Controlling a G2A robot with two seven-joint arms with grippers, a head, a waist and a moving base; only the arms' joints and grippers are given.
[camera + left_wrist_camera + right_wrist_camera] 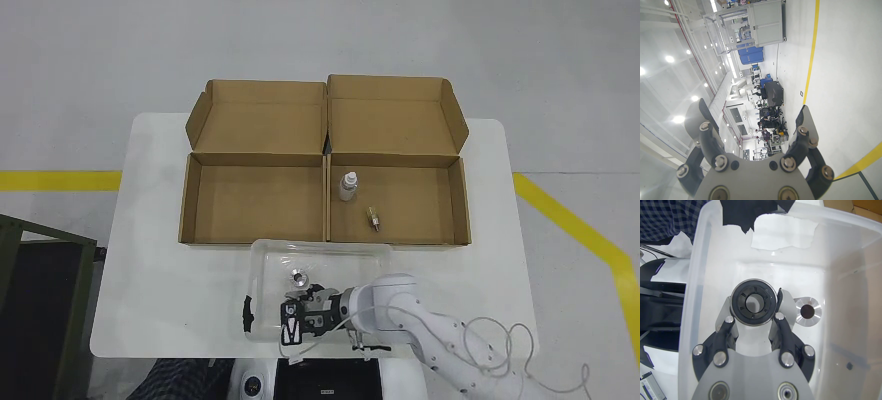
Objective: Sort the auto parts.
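My right jaws clamp the bearing (736, 303) by its outer rim, inside the clear bin (687, 294) at the desk's (150, 300) 6 o'clock, probably for a level lift. Silver bushing (815, 308) lies just beside. Cardboard boxes (190, 200) stand at 12 o'clock. Left jaws gape, empty.

The right arm (440, 335) comes in from the robot's right side and bends across the near edge of the worktop (150, 250), forearm low and wrist turned toward the robot's left. Its right claw (300, 318) is closed around a round bearing (753, 303), with the two fingers (786, 306) pressed against opposite sides of the ring (the black linkages behind them angled inward). The left claw (753, 108) is tilted up and away toward the room, its jaws spread wide apart.
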